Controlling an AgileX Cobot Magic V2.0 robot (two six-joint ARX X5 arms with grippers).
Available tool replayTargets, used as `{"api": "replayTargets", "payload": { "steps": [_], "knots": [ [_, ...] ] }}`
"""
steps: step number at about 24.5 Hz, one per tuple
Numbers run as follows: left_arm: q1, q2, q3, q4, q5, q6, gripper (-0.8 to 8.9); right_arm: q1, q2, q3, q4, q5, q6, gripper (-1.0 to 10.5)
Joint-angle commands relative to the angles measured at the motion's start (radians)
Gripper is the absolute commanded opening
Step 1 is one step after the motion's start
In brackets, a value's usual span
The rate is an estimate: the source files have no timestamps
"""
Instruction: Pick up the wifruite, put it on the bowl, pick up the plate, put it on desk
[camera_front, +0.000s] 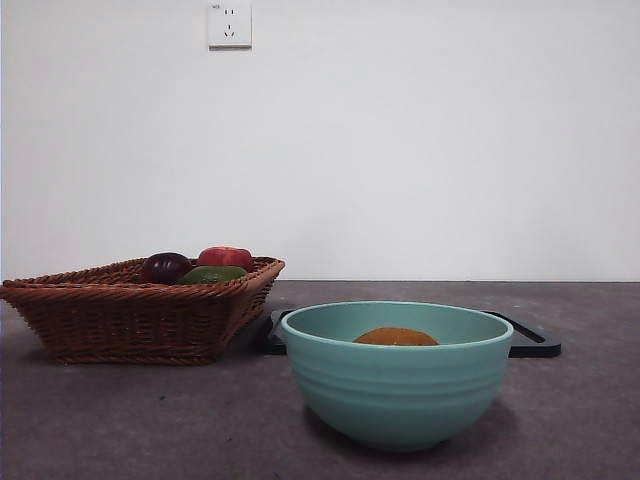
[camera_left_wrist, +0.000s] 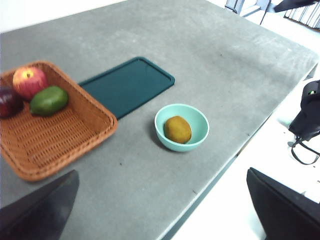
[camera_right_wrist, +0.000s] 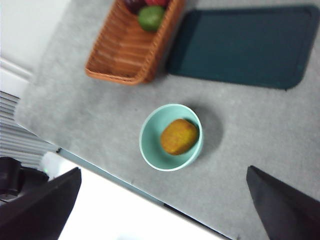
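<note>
Hanging high above the tabletop, the left gripper (camera_left_wrist: 160, 210) has its two black jaws spread wide with nothing between them; only their tips show in its own wrist view, and the grey desk (camera_left_wrist: 210, 60) lies far beneath. The right gripper (camera_right_wrist: 162, 210) is likewise raised well clear of the desk, jaws wide apart and holding nothing. Neither arm appears in the front view.

Below both grippers sits the bowl (camera_left_wrist: 192, 131), mint-green and ribbed, close to the long tabletop edge on the robot's side. The wifruite (camera_left_wrist: 177, 129) lies inside the bowl, resting on its bottom; in the front view only its orange-brown top (camera_front: 396, 337) peeks over the bowl's rim (camera_front: 400, 385).

Just behind the bowl, farther from that edge, a flat dark green tray (camera_left_wrist: 127, 85) with rounded corners lies on the desk; this is the plate of the task. It is apart from the bowl, with a strip of bare desk between them. One short end of the tray reaches the brown wicker basket (camera_left_wrist: 55, 135), and the front view suggests it tucks slightly under the basket's side, though whether they touch cannot be told.

The basket stands beside the bowl, separate from it. In its far corner three fruits are gathered together: a red apple (camera_left_wrist: 29, 81), a green fruit (camera_left_wrist: 49, 100) and a dark purple fruit (camera_left_wrist: 9, 101).

A white wall with a socket (camera_front: 229, 24) stands behind the desk.
</note>
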Motion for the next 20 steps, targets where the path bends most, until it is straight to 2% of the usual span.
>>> {"api": "replayTargets", "payload": {
  "steps": [1, 9, 17, 20],
  "knots": [
    [-0.008, -0.007, -0.011, 0.012, 0.000, -0.015, 5.98, 0.031, 0.065, 0.013, 0.004, 0.034, -0.030, 5.5],
    [-0.008, -0.007, -0.016, 0.045, 0.001, -0.015, 5.98, 0.203, 0.311, 0.013, 0.064, 0.238, -0.037, 5.5],
    [-0.008, -0.007, -0.016, 0.063, 0.001, -0.015, 5.98, 0.348, 0.615, 0.013, 0.160, 0.268, -0.064, 5.5],
    [-0.008, -0.007, -0.016, 0.064, 0.001, -0.015, 5.98, 0.391, 0.721, 0.012, 0.160, 0.337, -0.089, 5.5]
  ]
}}
